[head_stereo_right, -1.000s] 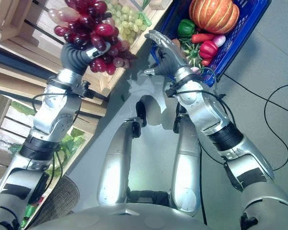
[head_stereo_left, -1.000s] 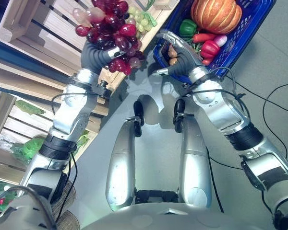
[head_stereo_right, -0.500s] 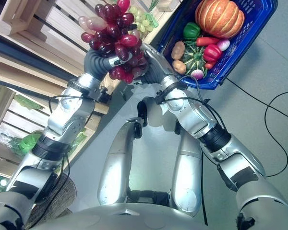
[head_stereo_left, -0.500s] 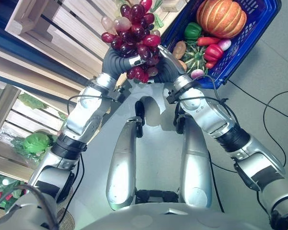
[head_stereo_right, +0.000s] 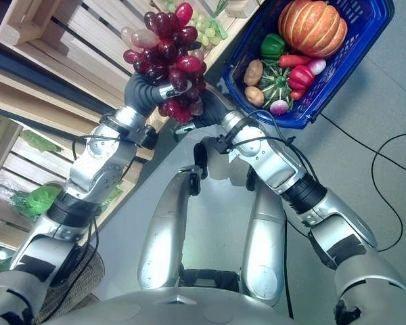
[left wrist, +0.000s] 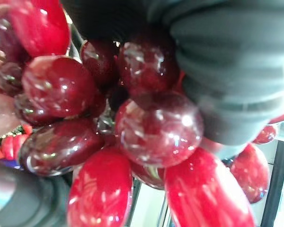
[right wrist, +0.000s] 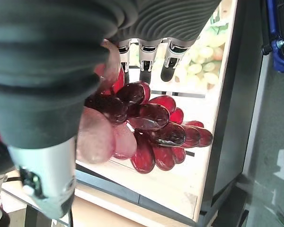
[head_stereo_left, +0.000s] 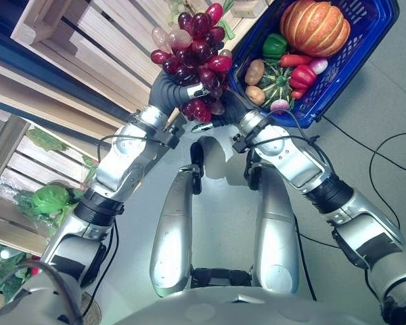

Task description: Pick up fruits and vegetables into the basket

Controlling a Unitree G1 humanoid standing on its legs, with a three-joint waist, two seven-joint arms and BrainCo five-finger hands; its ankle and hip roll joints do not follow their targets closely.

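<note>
A bunch of dark red grapes (head_stereo_left: 193,61) sits at the upper centre of the left eye view, lifted above the floor in front of the wooden crates (head_stereo_left: 74,47) that fill the upper left. The left hand (head_stereo_left: 168,91) comes up from the lower left and is curled round the lower part of the bunch, with a silver finger wrapped across the berries. In the left wrist view the glossy red grapes (left wrist: 132,137) press right against its dark ribbed cover.

The right hand (head_stereo_left: 224,108) reaches in from the right and sits just beside and under the bunch, touching its lower berries. In the right wrist view its fingers (right wrist: 143,61) are straight and relaxed in a row above the grapes (right wrist: 151,127), not closed on them.

A blue basket (head_stereo_left: 365,40) lies in the upper right of the frame, just right of the grapes. It holds an orange pumpkin (head_stereo_left: 316,26), a green pepper (head_stereo_left: 274,46), a red pepper (head_stereo_left: 302,74), a potato (head_stereo_left: 255,71) and other vegetables. A green grape bunch (head_stereo_right: 206,27) lies on the crate behind the red one.
</note>
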